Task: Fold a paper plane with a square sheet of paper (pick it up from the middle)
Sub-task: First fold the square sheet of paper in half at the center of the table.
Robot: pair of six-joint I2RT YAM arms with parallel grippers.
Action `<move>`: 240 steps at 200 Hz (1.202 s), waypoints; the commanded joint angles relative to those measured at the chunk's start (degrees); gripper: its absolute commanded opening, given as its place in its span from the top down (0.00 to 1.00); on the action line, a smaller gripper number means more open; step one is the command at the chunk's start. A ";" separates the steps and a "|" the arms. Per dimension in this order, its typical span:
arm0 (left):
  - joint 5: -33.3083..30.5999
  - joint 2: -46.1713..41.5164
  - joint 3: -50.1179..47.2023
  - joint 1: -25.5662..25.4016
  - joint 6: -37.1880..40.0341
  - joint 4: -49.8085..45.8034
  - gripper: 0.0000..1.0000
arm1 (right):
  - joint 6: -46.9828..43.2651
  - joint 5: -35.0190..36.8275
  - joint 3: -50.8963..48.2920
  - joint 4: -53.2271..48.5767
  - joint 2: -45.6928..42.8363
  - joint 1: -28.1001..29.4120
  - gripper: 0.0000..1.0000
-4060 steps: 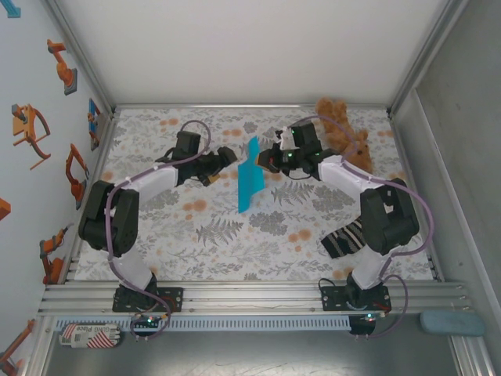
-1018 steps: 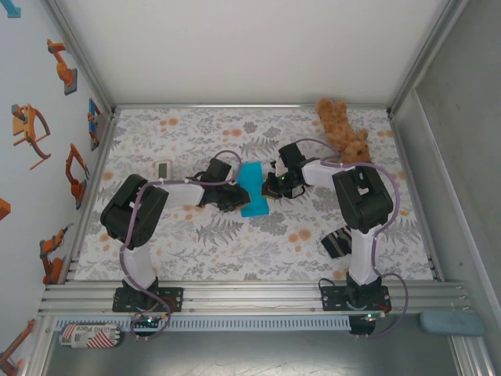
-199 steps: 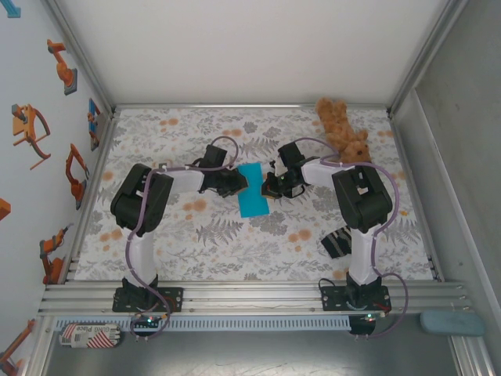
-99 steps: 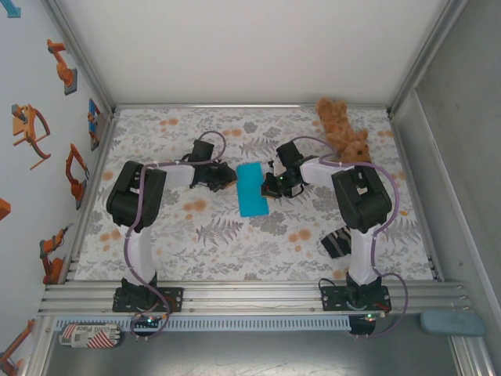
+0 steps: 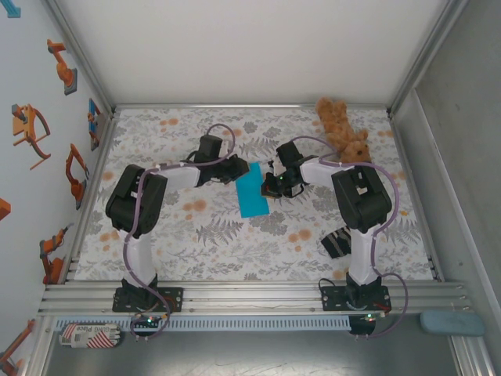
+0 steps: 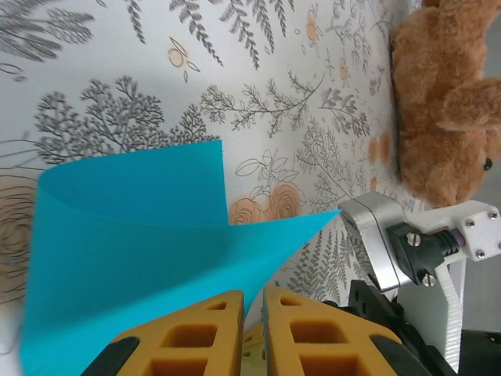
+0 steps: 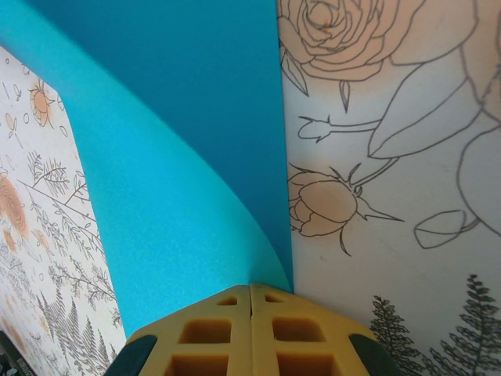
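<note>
The square sheet of paper point(image 5: 252, 190), bright cyan and doubled over into a narrow upright oblong, lies just left of centre in the overhead frame on the flower-printed table point(image 5: 235, 251). In the left wrist view the paper point(image 6: 133, 266) fills the lower left, one layer curling up into a flap. The left gripper point(image 6: 252, 296) hovers by that flap at the bottom edge, its nearly closed yellow fingers point(image 6: 196, 329) still a little apart; overhead it point(image 5: 239, 168) meets the sheet's upper left corner. The right gripper point(image 7: 250, 291), jaws pressed together, nips the paper point(image 7: 156, 117) where its curved layer rises, at the sheet's right edge overhead point(image 5: 268, 186). A brown teddy bear point(image 5: 344, 133) sits upper right, a dark striped cloth point(image 5: 338, 241) lower right.
</note>
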 commanded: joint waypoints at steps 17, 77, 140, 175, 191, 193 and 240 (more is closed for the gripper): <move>2.11 3.23 0.82 0.23 -1.66 2.45 0.86 | -1.22 20.99 -4.86 -11.78 7.55 -1.39 1.00; -0.77 7.07 2.42 2.24 -0.49 -1.48 0.86 | -1.32 21.33 -4.81 -11.78 7.70 -1.38 1.00; -5.67 9.75 5.19 4.77 1.19 -6.83 0.86 | -1.69 22.52 -5.14 -11.93 7.75 -1.47 1.00; -5.59 11.06 7.60 7.25 2.36 -9.22 0.86 | -1.87 23.18 -5.26 -12.04 7.61 -1.45 1.00; -6.20 12.04 10.91 7.75 4.12 -12.70 0.86 | -1.94 23.44 -5.39 -12.04 7.42 -1.47 1.00; -6.34 12.20 11.26 7.78 4.38 -13.13 0.86 | -1.91 23.44 -5.46 -12.04 7.47 -1.47 1.00; -9.68 12.76 18.40 8.38 9.77 -22.89 0.86 | -1.63 23.32 -5.61 -11.65 6.72 -1.47 1.00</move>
